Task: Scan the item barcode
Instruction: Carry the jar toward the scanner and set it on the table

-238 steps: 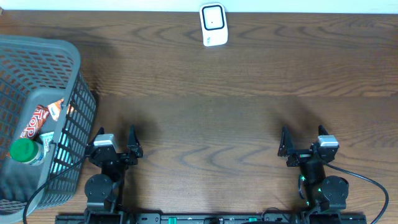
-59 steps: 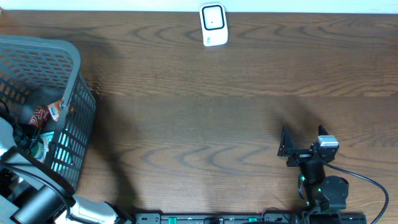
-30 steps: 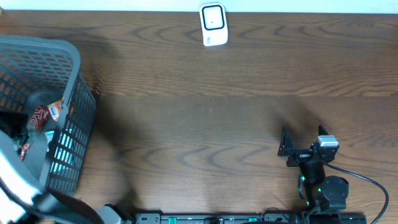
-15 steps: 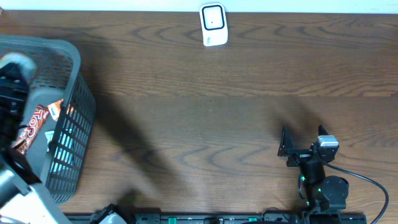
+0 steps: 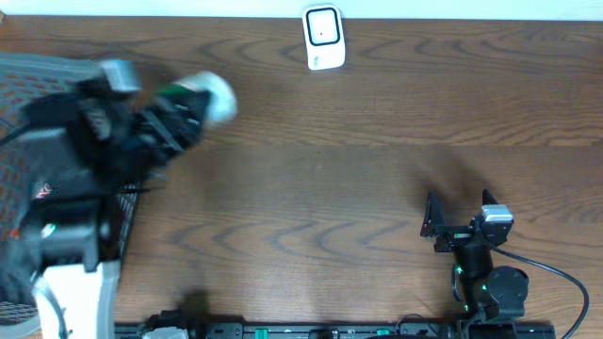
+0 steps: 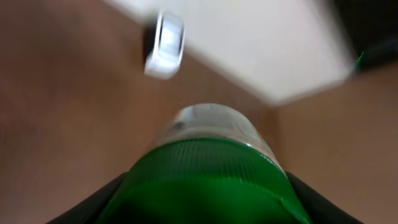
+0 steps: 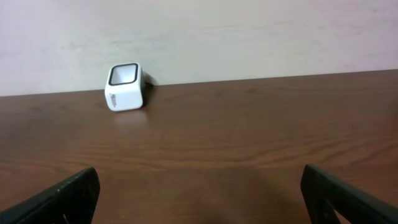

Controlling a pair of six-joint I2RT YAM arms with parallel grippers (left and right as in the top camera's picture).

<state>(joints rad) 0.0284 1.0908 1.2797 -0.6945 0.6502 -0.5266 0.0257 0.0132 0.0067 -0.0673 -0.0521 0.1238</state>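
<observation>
Left of the barcode scanner point(image 5: 323, 38) and a little nearer the arms, the left gripper point(image 5: 177, 109) grasps a green-capped bottle point(image 5: 209, 93), lifted off the wooden table point(image 5: 320, 188). Its jaws stand partly open around the bottle. In the left wrist view the dark fingers point(image 6: 93, 205) show only as slivers at either side of the cap point(image 6: 211, 183). That cap fills the lower frame. The clear body reaches away from the camera, toward the side where the scanner stands.

Well right of the scanner and at the near table edge, the right gripper point(image 5: 454, 224) is spread wide and holds nothing. Its fingertips point(image 7: 68, 196) sit at the bottom corners of the right wrist view. Bare wood lies between them, and the scanner stands against the pale wall beyond.

Much is hard to read. From overhead the left arm and the bottle are smeared by blur, so exactly where the pads meet the bottle cannot be told. No label or barcode can be made out on it. The arm covers most of the grey mesh basket point(image 5: 28, 64) at the far left, and its contents are largely hidden. The left wrist view is soft as well, and the scanner there is only a white blur.
</observation>
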